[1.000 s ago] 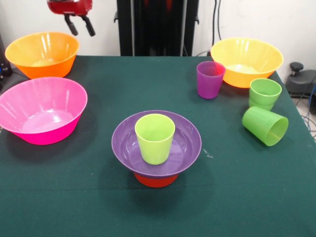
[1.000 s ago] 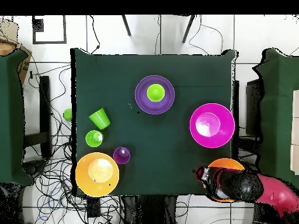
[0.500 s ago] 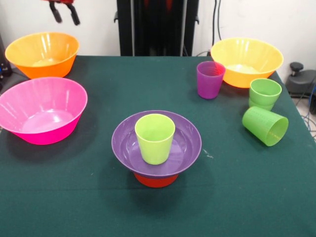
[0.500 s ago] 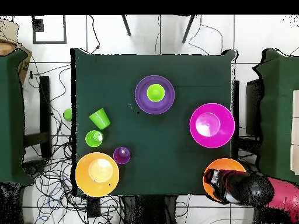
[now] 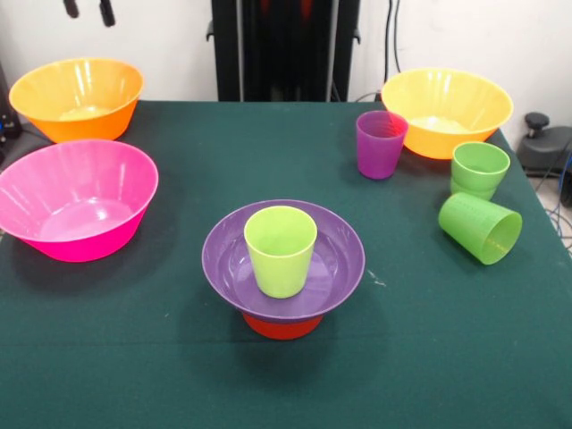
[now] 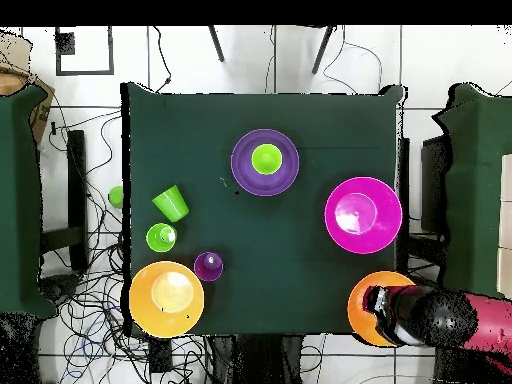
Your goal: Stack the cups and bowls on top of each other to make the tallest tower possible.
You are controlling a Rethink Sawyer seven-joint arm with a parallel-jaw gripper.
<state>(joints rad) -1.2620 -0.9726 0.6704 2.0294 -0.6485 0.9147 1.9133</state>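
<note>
The tower stands mid-table: a small red bowl [image 5: 282,326] right way up, a wider purple bowl [image 5: 335,259] on it, and a yellow-green cup [image 5: 281,250] upright inside. From above, the purple bowl [image 6: 243,160] rings that cup [image 6: 266,158]. Loose bowls are a big pink one [image 5: 76,201] and two orange-yellow ones [image 5: 76,96] [image 5: 447,109]. A purple cup [image 5: 380,145] and a green cup [image 5: 479,168] stand upright, and another green cup [image 5: 479,228] lies on its side. My gripper [image 5: 88,9] is open and empty, high above the left orange-yellow bowl, only its tips showing.
In the overhead view the arm [image 6: 440,322] reaches over the orange-yellow bowl [image 6: 357,312] at the table's corner. A small green thing [image 6: 116,196] lies off the table past its edge. Cables cover the floor around the table.
The gripper has risen and shifted left in the front view, from beside the orange-yellow bowl to over it, so that only its tips remain. Nothing on the table has moved.
</note>
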